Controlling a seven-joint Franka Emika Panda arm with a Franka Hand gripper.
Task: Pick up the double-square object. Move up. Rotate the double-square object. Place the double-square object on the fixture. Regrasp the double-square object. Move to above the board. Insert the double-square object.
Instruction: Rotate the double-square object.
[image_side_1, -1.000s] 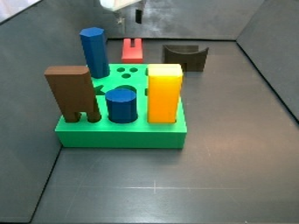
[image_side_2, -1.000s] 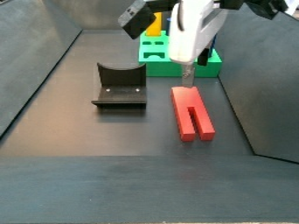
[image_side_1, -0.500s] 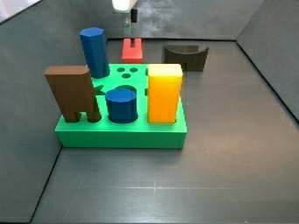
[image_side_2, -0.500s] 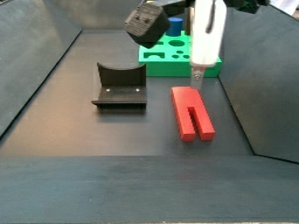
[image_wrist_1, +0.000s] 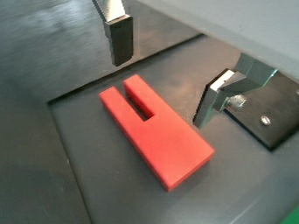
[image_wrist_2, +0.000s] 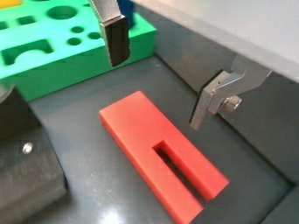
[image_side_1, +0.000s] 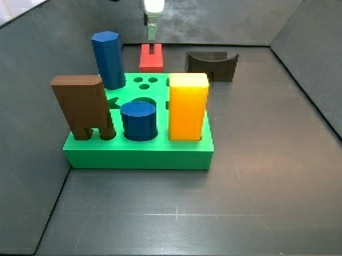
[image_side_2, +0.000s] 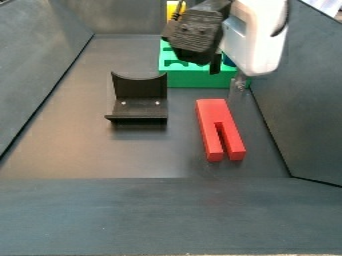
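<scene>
Fingers of the gripper (image_wrist_1: 163, 66) hang spread wide above the double-square object (image_wrist_1: 155, 131), one silver plate on either side of it and neither touching; nothing sits between them. The gripper (image_wrist_2: 162, 72) shows the same in both wrist views: the red block (image_wrist_2: 162, 155) lies flat on the dark floor below, slot end open.

In a side view the double-square object (image_side_2: 221, 128) rests just below the white arm body, with the fixture (image_side_2: 136, 98) off to one side of it, apart, on the same floor. Beyond the gripper stands the board (image_side_2: 187, 62), bright green, partly hidden by the arm's dark wrist.

From the other side of the room the gripper (image_side_1: 154, 8) is at the far top edge, over the red block (image_side_1: 151, 56), which lies behind the board (image_side_1: 140, 145). On the board stand a yellow block (image_side_1: 189, 106), a blue cylinder, a blue hexagonal prism, and a brown arch-legged block (image_side_1: 83, 106), all between me and the gripper. The fixture (image_side_1: 211, 65) sits beside the red piece.
</scene>
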